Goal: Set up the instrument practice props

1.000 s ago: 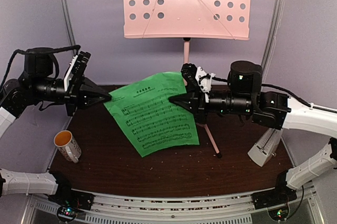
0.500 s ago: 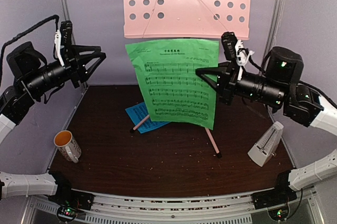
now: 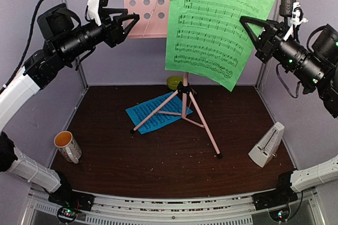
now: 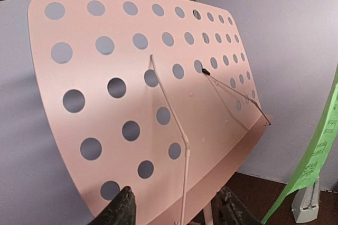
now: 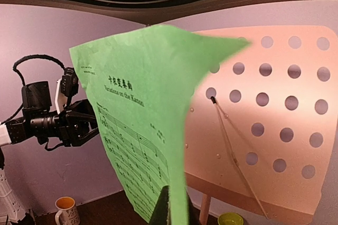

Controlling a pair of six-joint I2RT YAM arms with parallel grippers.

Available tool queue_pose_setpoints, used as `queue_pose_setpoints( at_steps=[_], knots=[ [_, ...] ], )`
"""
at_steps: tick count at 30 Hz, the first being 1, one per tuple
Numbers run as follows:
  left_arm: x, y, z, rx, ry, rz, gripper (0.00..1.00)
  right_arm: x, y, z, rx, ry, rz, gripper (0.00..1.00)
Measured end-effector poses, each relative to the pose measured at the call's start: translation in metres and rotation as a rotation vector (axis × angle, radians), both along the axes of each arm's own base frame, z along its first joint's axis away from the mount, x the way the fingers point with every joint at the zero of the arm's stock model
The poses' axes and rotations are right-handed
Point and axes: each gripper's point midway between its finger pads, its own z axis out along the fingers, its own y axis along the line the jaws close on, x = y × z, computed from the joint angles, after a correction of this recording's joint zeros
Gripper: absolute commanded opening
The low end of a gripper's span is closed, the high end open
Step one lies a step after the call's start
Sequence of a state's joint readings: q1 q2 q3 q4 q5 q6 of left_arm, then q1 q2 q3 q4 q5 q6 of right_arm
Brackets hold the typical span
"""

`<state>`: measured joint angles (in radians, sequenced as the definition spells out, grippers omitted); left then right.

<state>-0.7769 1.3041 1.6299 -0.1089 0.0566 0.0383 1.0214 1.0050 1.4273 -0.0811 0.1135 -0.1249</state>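
Observation:
My right gripper (image 3: 247,22) is shut on the right edge of the green music sheet (image 3: 214,27), which hangs high in front of the pink perforated desk of the music stand (image 3: 145,3). In the right wrist view the green music sheet (image 5: 142,130) rises from my shut right gripper (image 5: 171,204), with the pink desk (image 5: 264,130) behind. My left gripper (image 3: 132,26) is open and empty, left of the sheet. In the left wrist view my left gripper (image 4: 177,214) faces the pink desk (image 4: 105,130). The blue music sheet (image 3: 153,116) lies under the tripod legs (image 3: 182,106). The metronome (image 3: 266,144) stands at the right.
A white mug (image 3: 67,146) with an orange inside sits at the table's front left. A lime-green bowl (image 3: 174,82) rests behind the stand's pole. Two thin wire page holders (image 4: 174,124) stand out from the desk. Pale walls close in the back and both sides.
Both arms rose. The green sheet went up from table height to the pink desk in my right gripper. My left gripper let go of the sheet's left edge and opened.

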Motion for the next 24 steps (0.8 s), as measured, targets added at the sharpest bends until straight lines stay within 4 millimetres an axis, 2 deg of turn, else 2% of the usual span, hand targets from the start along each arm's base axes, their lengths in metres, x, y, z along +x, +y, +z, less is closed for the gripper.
queue_pose_setpoints(
  at_steps=[4,10,19,24],
  knots=[
    [0.01,-0.012,0.022,-0.016,-0.033,0.024,0.53,0.004,-0.014,0.02,0.044,-0.032,-0.061,0.0],
    [0.025,-0.029,0.035,-0.016,-0.045,0.051,0.54,0.016,-0.022,0.047,0.083,-0.081,-0.135,0.0],
    [0.048,-0.055,0.032,0.012,-0.02,0.062,0.54,0.036,-0.021,0.08,0.127,-0.127,-0.206,0.0],
    [0.056,-0.063,0.025,0.03,-0.002,0.068,0.46,0.042,-0.025,0.099,0.166,-0.152,-0.234,0.0]
  ],
)
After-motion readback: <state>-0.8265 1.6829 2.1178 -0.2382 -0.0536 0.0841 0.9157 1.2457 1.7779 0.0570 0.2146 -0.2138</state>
